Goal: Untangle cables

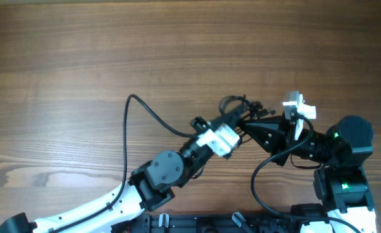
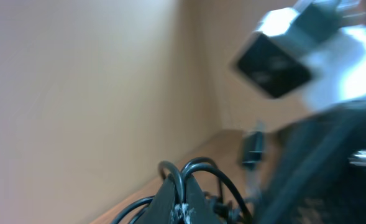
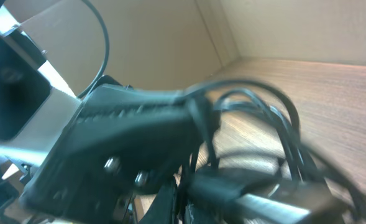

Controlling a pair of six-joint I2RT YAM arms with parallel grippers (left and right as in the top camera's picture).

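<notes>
Wood-grain table [image 1: 80, 52]; the cables [image 1: 240, 103] bunched right of centre, contact with it unclear

soft, even light; wrist views badly blurred

overhead, the brown wood-grain table [image 1: 80, 65] is evenly bright with faint shadows. the left wrist view is soft throughout, worst on the white-and-black boxy block [image 2: 276, 56] up-right of the left gripper [image 2: 179, 194]; the thin black cables [image 3: 294, 134] in the right wrist view smear with motion.

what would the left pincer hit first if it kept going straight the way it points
Most likely the cables, bunched right at the tips of the left pincer; just beyond them is open space. The wrist view is blurred, so depth is uncertain.
</notes>
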